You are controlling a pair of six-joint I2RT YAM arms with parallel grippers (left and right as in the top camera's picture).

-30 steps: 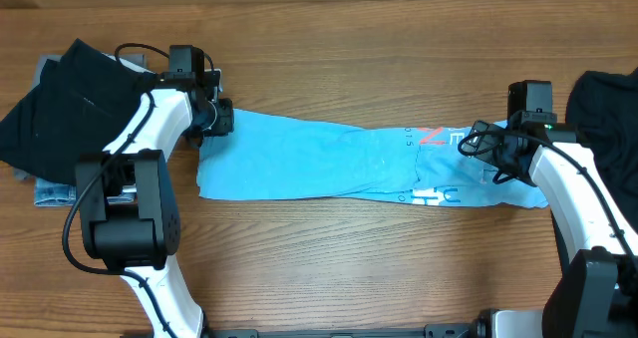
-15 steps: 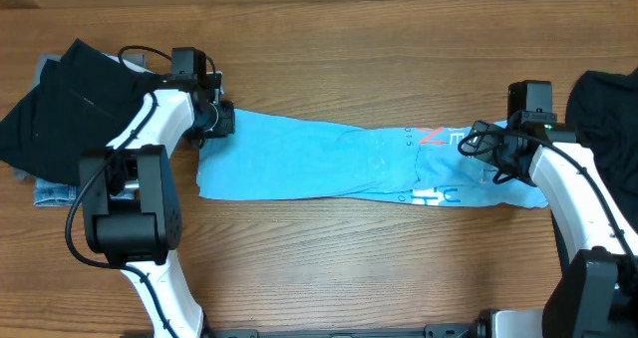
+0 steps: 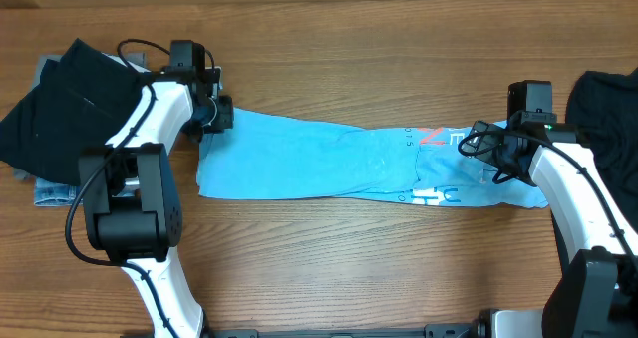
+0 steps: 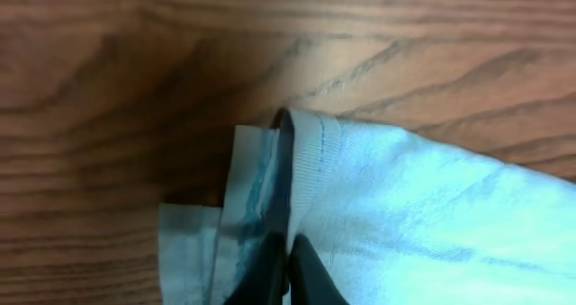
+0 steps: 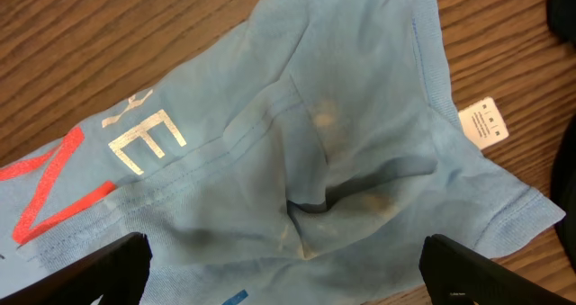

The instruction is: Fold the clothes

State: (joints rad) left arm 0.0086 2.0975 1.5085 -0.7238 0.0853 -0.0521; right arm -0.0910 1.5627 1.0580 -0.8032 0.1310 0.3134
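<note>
As the left jaws pinch its hem, the T-shirt lies outstretched.

left claw | has closed | now pinching t-shirt hem

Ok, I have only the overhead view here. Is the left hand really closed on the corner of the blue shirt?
Observer: Yes. The left wrist view shows the left hand shut, pinching the folded hem of the shirt at that corner.
Operator: And the right hand, does it grip too?
Observer: No. The right hand stands wide open, and the collar end of the shirt lies below it.
Operator: Anything else at that end that I cannot see from above?
Observer: A small white label sticks out at the collar edge.
</note>
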